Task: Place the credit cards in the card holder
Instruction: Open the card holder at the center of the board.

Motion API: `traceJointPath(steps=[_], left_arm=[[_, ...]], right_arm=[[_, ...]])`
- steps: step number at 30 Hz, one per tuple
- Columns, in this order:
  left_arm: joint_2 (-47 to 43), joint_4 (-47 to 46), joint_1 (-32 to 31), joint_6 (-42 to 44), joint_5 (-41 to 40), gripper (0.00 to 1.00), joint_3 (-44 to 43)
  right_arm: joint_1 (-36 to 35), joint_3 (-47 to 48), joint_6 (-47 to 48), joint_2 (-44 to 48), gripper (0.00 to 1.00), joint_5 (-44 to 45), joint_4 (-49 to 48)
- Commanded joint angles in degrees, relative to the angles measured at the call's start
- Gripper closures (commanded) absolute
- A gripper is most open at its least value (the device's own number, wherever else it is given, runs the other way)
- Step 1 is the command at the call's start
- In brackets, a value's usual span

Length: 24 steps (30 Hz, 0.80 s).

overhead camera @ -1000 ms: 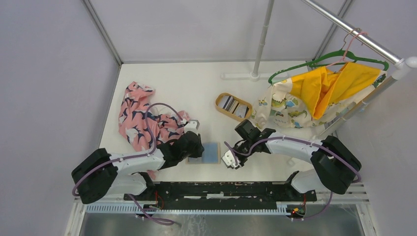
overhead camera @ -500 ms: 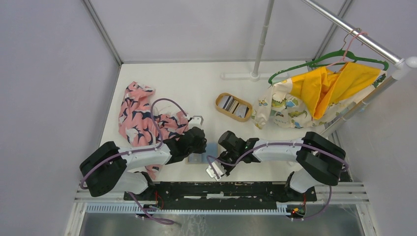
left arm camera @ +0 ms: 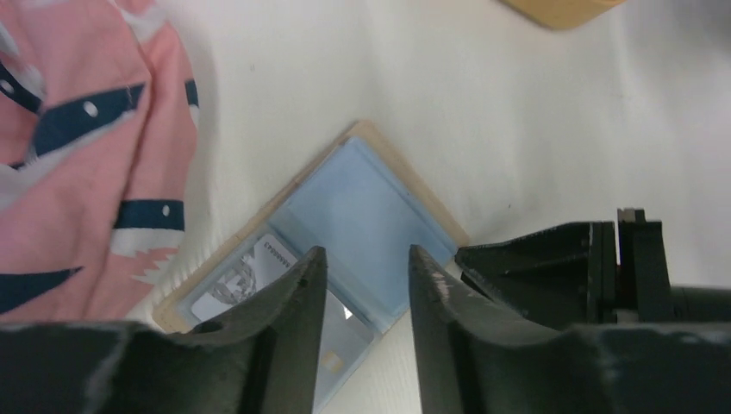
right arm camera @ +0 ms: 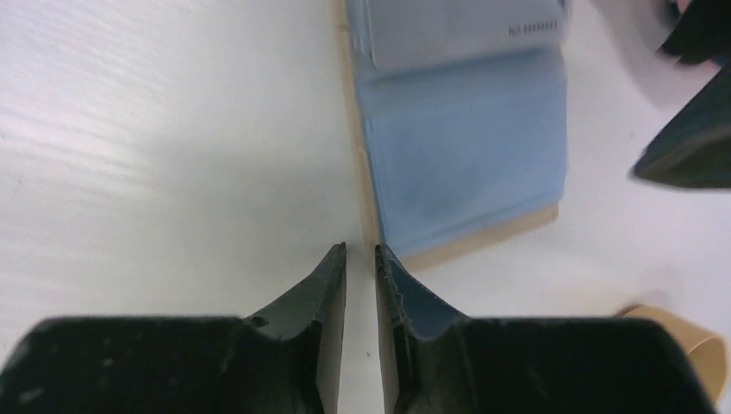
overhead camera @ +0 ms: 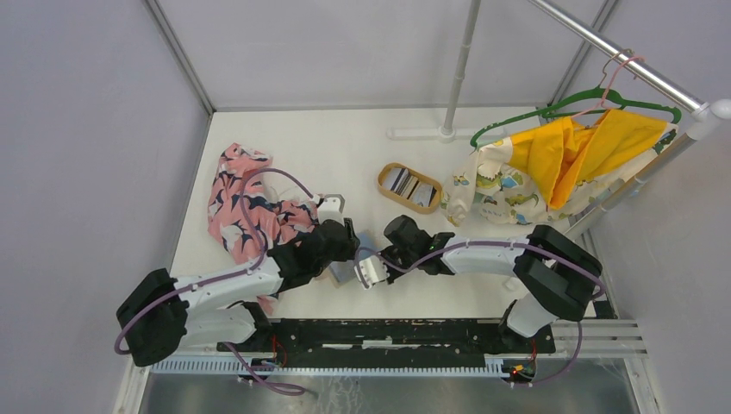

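The job is begun but is probably far from finished. The card holder (left arm camera: 362, 203) lies open on the table (overhead camera: 345, 147) between the two arms, blue panels up, and one pale card (left arm camera: 246, 274) is tucked in a pocket of the panel nearest the pink cloth (left arm camera: 78, 155). The rest of the credit cards (overhead camera: 408, 185), some dark and some pale, lie in the oval tray (overhead camera: 385, 177) farther back and well apart from the holder, so most of the loading is left to do. The left claw (left arm camera: 366, 257) hangs over the holder, released, with its fingers spread and nothing between them. The right claw (right arm camera: 360, 252) is clenched to a sliver of a gap at the holder's tan edge and carries no card that shows. Whether its tips touch or press that edge cannot be told. From overhead both arms cover nearly all of the holder, leaving only a grey-blue scrap of it in sight. In the left wrist view the fingers hide the lower part of the holder, and a greyish patch between them may be a second card or just a pocket. The cards in the tray are too small to count.
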State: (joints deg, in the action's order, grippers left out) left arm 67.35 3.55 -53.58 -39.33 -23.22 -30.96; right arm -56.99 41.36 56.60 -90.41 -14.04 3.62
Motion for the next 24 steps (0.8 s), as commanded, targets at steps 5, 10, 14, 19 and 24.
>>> traceJointPath(steps=[5, 10, 14, 19, 24], left_arm=[[-9.06, -10.86, 0.79, 6.06, -4.27, 0.28, 1.99], [-7.90, -21.78, 3.40, 12.07, -3.51, 0.08, 2.52], [-3.86, -28.64, 7.93, 15.79, 3.92, 0.06, 0.67], [0.84, -31.74, 9.49, 20.72, 4.30, 0.07, 0.12], [1.88, -34.93, 9.59, 22.65, 4.61, 0.08, 2.41]], right_arm=[[9.86, 6.62, 3.25, 9.55, 0.63, -23.29, 15.46], [15.53, 12.07, -0.83, 10.78, 0.50, -20.20, 15.86], [18.43, 25.11, -5.01, 5.72, 0.41, -19.38, 20.48], [23.74, 38.65, -12.90, -4.10, 0.40, -26.78, 24.53], [25.67, 39.45, -18.10, -9.38, 0.40, -22.29, 21.75]])
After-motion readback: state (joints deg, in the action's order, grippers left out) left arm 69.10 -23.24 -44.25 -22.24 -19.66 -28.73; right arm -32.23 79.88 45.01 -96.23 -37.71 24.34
